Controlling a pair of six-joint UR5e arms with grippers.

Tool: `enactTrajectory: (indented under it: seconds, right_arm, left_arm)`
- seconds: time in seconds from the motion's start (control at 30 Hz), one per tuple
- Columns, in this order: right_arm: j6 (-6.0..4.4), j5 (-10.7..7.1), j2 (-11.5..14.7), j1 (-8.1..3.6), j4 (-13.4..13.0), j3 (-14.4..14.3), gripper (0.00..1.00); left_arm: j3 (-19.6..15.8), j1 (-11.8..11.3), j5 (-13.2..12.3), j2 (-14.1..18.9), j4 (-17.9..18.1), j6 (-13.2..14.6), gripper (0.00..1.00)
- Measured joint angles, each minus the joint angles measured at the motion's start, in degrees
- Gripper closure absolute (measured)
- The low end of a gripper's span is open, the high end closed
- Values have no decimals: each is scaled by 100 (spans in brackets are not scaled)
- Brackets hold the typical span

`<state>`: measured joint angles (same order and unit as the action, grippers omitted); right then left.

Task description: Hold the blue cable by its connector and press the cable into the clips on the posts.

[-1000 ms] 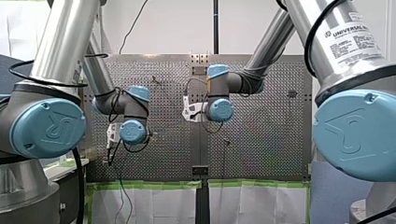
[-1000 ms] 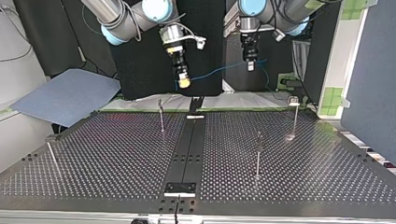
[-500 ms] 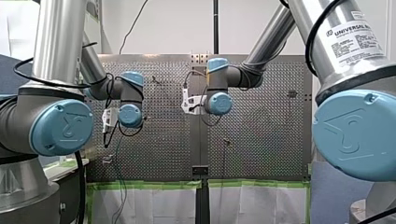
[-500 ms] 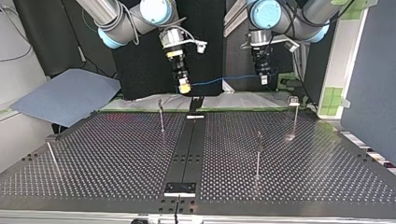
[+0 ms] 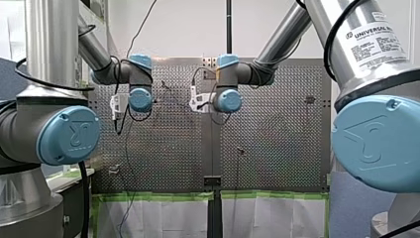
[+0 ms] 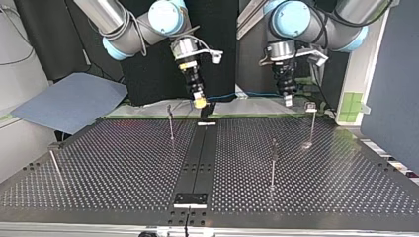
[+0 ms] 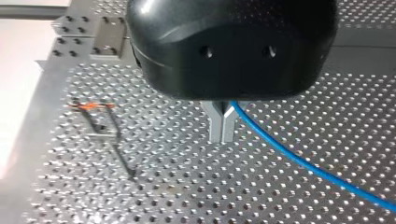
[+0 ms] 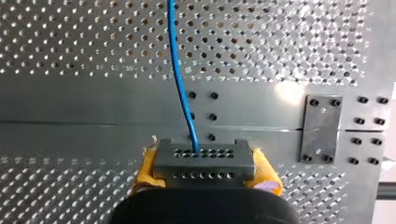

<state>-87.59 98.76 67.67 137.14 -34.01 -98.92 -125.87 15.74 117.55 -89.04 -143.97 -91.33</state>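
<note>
Broadly, the perforated desk (image 6: 123, 163) fills the top view, and both arms come in at its far edge. My right arm enters at that view's left and my left arm at its right, each pointing its hand down toward the desk.

My right hand (image 8: 203, 169) is clamped on the grey connector (image 8: 203, 158). In the right wrist view the yellow pads (image 8: 144, 171) press on the connector's 2 ends. In the top view this hand hangs over the desk's far edge, close to the dark centre strip (image 6: 197, 158).

My left hand (image 7: 222, 127) has its 2 metal fingers (image 7: 215, 125) pressed together, and the blue cable (image 7: 303, 163) comes out from between them. It hangs clear of the desk, near the far post at the top view's right.

4 thin posts (image 6: 272, 163) stand on the desk, well apart from each other. The left wrist view shows one beside my left hand, with an orange mark at its clip (image 7: 91, 106).

The blue cable runs from the connector across to my left hand, above the desk and touching none of the clips.
</note>
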Motion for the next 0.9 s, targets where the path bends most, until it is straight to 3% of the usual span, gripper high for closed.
enactTrajectory:
  seconds: [0.27,0.67,0.9]
  right_arm:
    - [-68,-109,-11,59,105,300,100]
    - [-176,-206,-76,135,188,617,100]
    - [-181,-199,-352,224,409,906,100]
  left_arm:
    - [60,-13,-1,409,-288,-11,100]
    - [256,-2,-38,462,-305,-60,100]
    - [363,-13,-32,480,-300,-86,100]
